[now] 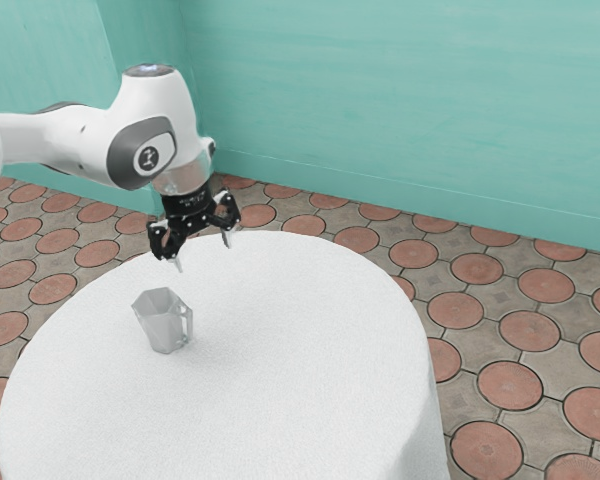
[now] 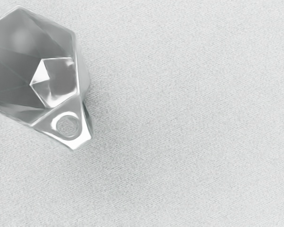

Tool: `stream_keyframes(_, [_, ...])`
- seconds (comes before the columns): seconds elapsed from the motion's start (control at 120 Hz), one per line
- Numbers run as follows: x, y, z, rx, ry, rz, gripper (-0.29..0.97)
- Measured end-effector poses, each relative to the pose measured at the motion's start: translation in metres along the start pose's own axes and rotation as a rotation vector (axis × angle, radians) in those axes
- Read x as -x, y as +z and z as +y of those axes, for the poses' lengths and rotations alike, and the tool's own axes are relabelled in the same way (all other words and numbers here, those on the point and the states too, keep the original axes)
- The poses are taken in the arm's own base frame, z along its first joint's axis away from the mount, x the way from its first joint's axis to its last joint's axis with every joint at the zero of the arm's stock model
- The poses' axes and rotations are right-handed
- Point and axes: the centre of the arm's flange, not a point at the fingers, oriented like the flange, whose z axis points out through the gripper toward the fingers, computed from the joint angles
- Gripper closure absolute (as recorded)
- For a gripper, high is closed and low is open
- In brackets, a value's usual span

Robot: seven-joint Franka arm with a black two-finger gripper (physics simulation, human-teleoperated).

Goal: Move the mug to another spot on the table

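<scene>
A silver faceted mug (image 1: 163, 319) stands upright on the round white table (image 1: 310, 380), toward the exterior view's left, its handle facing the right. My black gripper (image 1: 202, 251) hangs open above the table, up and slightly right of the mug, with nothing between its fingers. The wrist view looks straight down into the mug (image 2: 35, 75), its handle (image 2: 68, 127) sticking out over the white tabletop (image 2: 189, 123).
The table's edge curves close behind the gripper and off to the exterior view's right. Beyond it lie a brown tiled floor (image 1: 500, 300) and a teal wall (image 1: 400, 90). Bare tabletop stretches right of and in front of the mug.
</scene>
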Motion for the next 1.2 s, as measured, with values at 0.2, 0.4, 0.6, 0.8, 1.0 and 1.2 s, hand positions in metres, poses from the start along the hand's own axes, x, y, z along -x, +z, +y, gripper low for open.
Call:
stream_keyframes(0.2, [0.007,0.025,-0.022,0.025,-0.167,0.013,0.00])
stream_keyframes(0.4, [0.016,0.042,-0.046,0.012,-0.281,0.026,0.00])
stream_keyframes(0.6, [0.019,0.072,-0.047,-0.021,-0.325,0.069,0.00])
stream_keyframes(0.8, [0.022,0.090,-0.051,-0.029,-0.391,0.077,0.00])
stream_keyframes(1.0, [0.016,0.110,-0.047,-0.050,-0.468,0.080,0.00])
stream_keyframes(1.2, [-0.001,0.120,-0.044,-0.054,-0.539,0.092,0.00])
